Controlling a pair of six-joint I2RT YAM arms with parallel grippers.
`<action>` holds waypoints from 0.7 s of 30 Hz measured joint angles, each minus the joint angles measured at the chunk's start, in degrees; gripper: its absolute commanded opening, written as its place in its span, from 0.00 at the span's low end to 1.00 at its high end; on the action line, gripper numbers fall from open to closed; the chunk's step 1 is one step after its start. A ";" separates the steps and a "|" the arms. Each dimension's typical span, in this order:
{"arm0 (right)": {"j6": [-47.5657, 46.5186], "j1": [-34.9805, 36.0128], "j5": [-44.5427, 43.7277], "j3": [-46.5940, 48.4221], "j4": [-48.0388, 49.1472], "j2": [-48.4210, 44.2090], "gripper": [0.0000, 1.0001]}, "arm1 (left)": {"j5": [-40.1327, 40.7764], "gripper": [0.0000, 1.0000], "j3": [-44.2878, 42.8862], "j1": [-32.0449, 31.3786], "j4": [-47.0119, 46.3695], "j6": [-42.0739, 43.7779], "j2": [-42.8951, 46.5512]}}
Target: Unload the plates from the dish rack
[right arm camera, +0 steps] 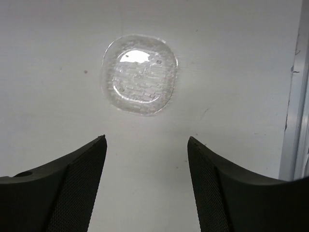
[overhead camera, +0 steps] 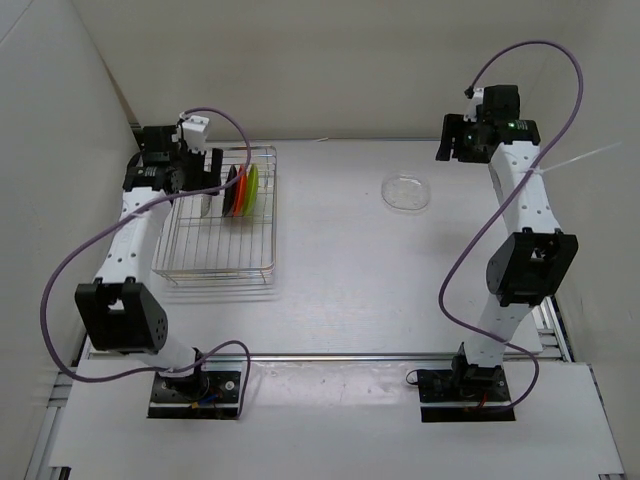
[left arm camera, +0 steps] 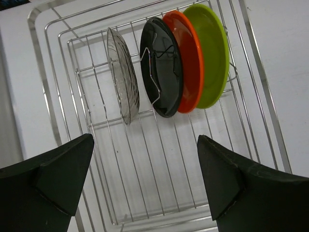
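Observation:
The dish rack (overhead camera: 222, 240) of silver wire stands at the left of the table. Standing on edge in the dish rack (left arm camera: 159, 159) are a clear plate (left arm camera: 123, 76), a black plate (left arm camera: 161, 67), a red-orange plate (left arm camera: 189, 58) and a lime green plate (left arm camera: 212, 53). My left gripper (left arm camera: 145, 140) hovers open over the rack's bare grid floor, short of the plates, with nothing between its fingers. Another clear plate (right arm camera: 139, 74) lies flat on the table (overhead camera: 406, 191). My right gripper (right arm camera: 147, 139) is open just behind it and holds nothing.
White walls close the table at the left, back and right. A metal rail (right arm camera: 292, 96) runs along the table's back edge near the right gripper (overhead camera: 452, 145). Purple cables loop off both arms.

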State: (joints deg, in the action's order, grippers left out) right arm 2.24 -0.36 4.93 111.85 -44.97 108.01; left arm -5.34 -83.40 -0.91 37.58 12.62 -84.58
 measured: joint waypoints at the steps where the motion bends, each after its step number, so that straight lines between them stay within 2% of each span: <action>1: -0.81 0.17 1.07 0.00 -0.98 -0.79 0.72 | -1.46 0.99 -0.94 1.07 0.04 0.00 -1.84; 9: -5.27 2.51 5.79 -5.42 -7.63 -1.42 0.73 | -9.88 0.97 -11.63 5.42 0.22 0.42 -17.49; 14: -5.99 3.32 6.40 -7.69 -9.18 -1.77 0.73 | -10.99 0.90 -16.76 5.79 1.05 0.33 -23.78; 21: -6.34 3.32 6.38 -8.28 -9.25 -4.04 0.73 | -11.67 0.70 -17.86 5.79 2.56 -0.85 -26.67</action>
State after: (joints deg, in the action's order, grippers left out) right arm -4.10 2.96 11.31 103.57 -54.22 103.96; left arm -17.02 -101.25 4.89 40.14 11.77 -111.24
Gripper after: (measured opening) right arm 0.733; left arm 0.725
